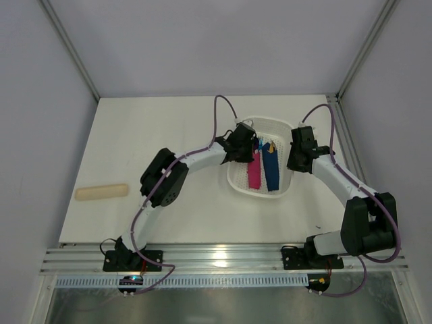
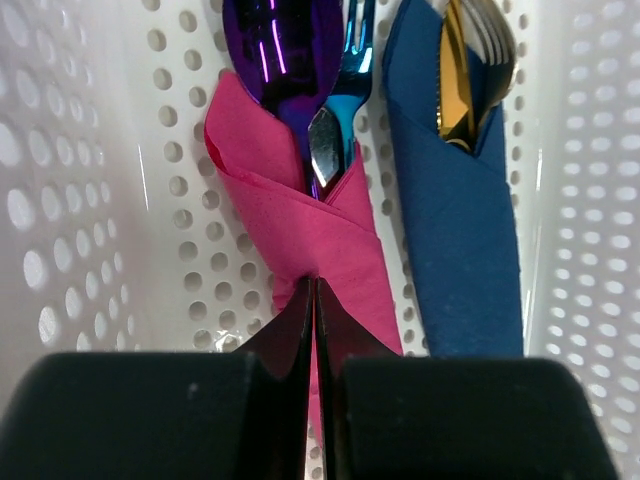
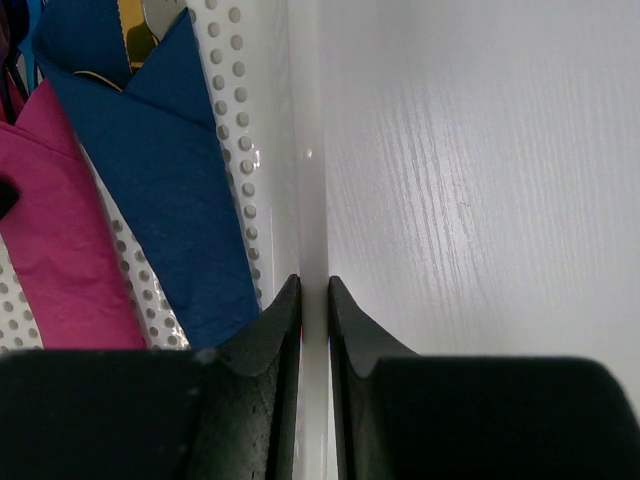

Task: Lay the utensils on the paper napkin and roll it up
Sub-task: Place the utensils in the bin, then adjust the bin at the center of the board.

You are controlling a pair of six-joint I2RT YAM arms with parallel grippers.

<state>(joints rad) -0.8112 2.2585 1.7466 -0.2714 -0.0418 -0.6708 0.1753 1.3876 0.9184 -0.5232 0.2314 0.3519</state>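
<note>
The magenta paper napkin point(image 2: 300, 215) is rolled around the glossy purple utensils point(image 2: 285, 50). A spoon head and a fork stick out of its top. The roll lies in a white perforated basket point(image 2: 90, 200), and in the top view the napkin point(image 1: 254, 173) sits in the basket's left half. My left gripper point(image 2: 315, 285) is shut, its tips pinching a fold of the napkin at the roll's lower part. My right gripper point(image 3: 313, 285) is shut on the basket's right rim point(image 3: 305, 150), one finger inside and one outside.
A blue napkin roll point(image 2: 455, 230) holding gold and silver utensils point(image 2: 455, 90) lies beside the pink one, to its right point(image 1: 271, 170). A pale beige flat stick point(image 1: 101, 192) lies on the table at the far left, well away from both arms.
</note>
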